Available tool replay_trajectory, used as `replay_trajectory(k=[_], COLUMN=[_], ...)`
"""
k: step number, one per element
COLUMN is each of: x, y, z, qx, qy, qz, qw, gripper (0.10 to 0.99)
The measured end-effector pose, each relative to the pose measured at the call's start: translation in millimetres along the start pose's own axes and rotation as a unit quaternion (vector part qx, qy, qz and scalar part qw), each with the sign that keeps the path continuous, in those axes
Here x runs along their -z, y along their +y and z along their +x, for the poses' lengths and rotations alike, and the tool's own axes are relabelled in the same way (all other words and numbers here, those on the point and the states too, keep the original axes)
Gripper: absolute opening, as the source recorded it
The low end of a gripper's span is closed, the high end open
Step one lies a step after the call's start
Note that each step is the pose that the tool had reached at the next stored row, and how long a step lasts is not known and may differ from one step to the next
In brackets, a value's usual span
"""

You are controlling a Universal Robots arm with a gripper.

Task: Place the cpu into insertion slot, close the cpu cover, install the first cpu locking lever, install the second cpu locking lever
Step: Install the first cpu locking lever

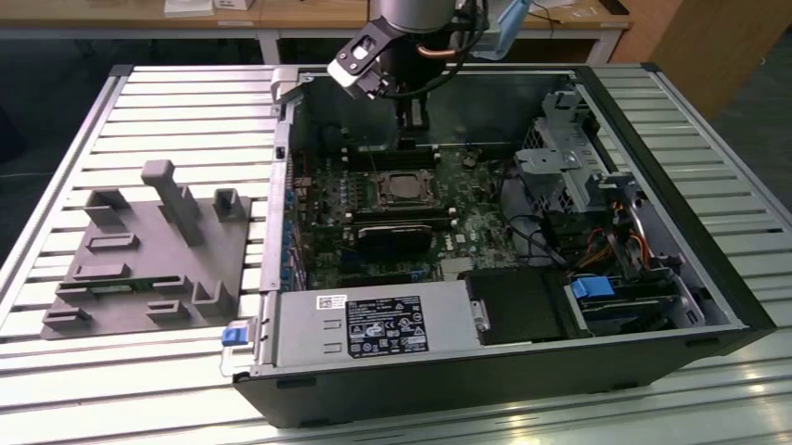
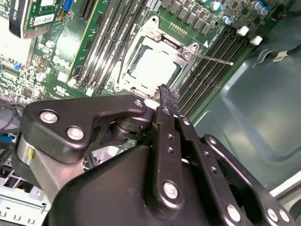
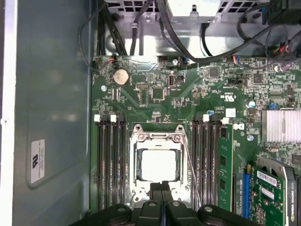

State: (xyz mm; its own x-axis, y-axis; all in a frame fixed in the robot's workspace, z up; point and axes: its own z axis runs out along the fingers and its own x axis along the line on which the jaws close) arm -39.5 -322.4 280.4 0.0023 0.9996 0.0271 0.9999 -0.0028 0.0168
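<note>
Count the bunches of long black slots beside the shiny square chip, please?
2. One bank lies along one side of the cpu, the other bank along the opposite side. The gripper hides their near ends.

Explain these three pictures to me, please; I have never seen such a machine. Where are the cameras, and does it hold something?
This is one robot arm working over an open computer case that lies on a slatted metal table. A grey holder lies at the exterior view's left. The exterior view comes from a camera off the arm; both wrist views come from cameras riding on it. They show the gripper, fingers shut together with nothing between them, close to the cpu, which the silvery cpu cover frames.
</note>
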Motion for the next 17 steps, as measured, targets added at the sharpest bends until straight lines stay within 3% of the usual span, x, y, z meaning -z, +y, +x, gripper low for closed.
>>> replay_trajectory(k=[5,17], x=[0.1,0.1], y=[0.0,0.0], z=[0.0,0.0], qx=[0.024,0.047], qy=[0.0003,0.0007], qz=[0.0007,0.0013], qw=[0.9997,0.9989], gripper=[0.106,0.106])
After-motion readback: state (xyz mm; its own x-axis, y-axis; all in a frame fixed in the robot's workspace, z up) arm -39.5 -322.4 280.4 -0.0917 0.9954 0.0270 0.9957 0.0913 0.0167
